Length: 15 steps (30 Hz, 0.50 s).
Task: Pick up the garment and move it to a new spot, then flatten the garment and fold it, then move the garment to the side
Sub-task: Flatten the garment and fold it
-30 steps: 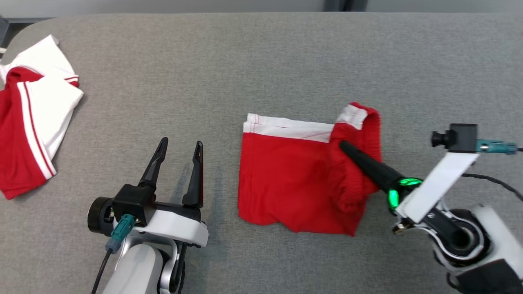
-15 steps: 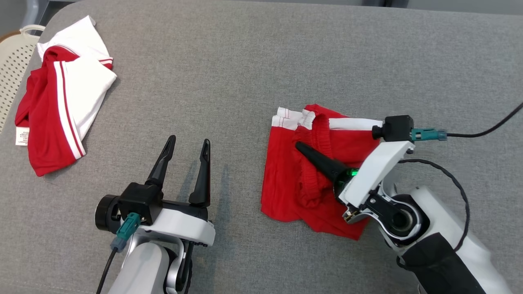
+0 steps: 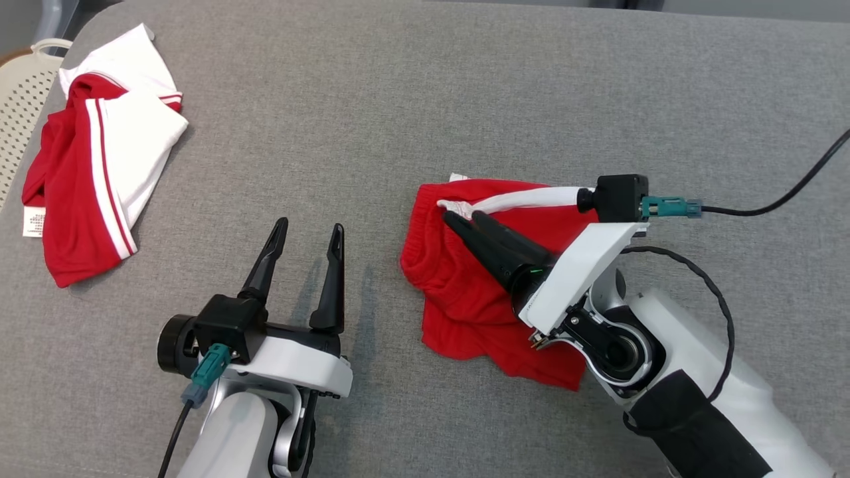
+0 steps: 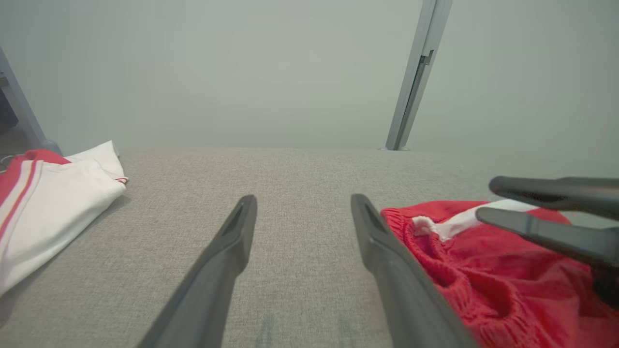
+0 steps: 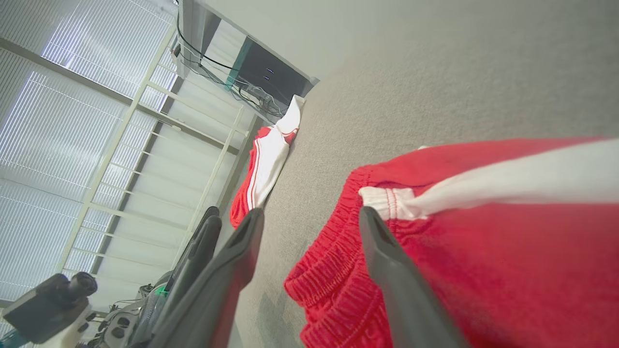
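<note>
Red shorts (image 3: pixel 458 299) beneath wide-apart right fingers (image 3: pixel 478 245); left fingers (image 3: pixel 264 259) wide too; white tag (image 3: pixel 33 222) on far garment (image 3: pixel 99 153) illegible.

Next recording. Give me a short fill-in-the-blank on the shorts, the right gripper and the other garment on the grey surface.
1. The red shorts carry a stripe coloured ___.
2. The right gripper has its fingers ___ over the shorts' waistband, gripping nothing.
3. The other garment lies to the robot's ___ of the shorts.

Missing words: white; open; left.
</note>
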{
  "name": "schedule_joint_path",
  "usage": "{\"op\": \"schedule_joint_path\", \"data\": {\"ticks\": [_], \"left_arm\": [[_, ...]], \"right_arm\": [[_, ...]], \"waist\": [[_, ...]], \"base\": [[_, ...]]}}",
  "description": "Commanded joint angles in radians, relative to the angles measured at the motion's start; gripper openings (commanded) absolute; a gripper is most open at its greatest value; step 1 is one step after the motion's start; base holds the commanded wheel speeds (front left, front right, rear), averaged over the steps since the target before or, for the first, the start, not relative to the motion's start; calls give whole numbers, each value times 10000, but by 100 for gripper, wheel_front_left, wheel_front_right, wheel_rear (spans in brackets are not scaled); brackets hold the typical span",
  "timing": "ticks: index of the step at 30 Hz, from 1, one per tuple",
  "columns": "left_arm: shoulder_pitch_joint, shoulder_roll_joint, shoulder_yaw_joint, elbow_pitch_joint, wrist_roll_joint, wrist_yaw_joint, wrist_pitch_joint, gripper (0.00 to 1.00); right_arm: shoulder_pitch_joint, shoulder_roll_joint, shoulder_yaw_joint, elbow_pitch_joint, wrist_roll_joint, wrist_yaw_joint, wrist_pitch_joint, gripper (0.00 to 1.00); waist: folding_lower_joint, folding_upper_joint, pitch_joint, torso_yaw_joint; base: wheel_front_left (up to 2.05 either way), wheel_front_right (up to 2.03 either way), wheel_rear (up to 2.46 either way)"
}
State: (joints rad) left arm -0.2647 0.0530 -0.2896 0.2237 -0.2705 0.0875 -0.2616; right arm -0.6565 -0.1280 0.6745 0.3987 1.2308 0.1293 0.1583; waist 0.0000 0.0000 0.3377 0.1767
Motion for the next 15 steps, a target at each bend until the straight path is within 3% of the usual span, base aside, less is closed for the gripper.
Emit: {"op": "schedule_joint_path", "data": {"ticks": [1, 8, 15], "left_arm": [[-85, 30, 57, 12, 124, -44, -46, 100], [-83, 17, 120, 60, 154, -32, -46, 100], [-53, 74, 380, 67, 184, -41, -46, 100]], "right_arm": [[-169, -216, 138, -209, -253, 28, -363, 100], [-262, -904, 452, -671, -1285, 26, -2170, 100], [334, -1730, -270, -501, -2293, 26, -3939, 100]], "waist": [[0, 0, -18, -70], [0, 0, -88, -290], [0, 0, -274, -641]], "base": [[0, 0, 0], [0, 0, 0], [0, 0, 0]]}}
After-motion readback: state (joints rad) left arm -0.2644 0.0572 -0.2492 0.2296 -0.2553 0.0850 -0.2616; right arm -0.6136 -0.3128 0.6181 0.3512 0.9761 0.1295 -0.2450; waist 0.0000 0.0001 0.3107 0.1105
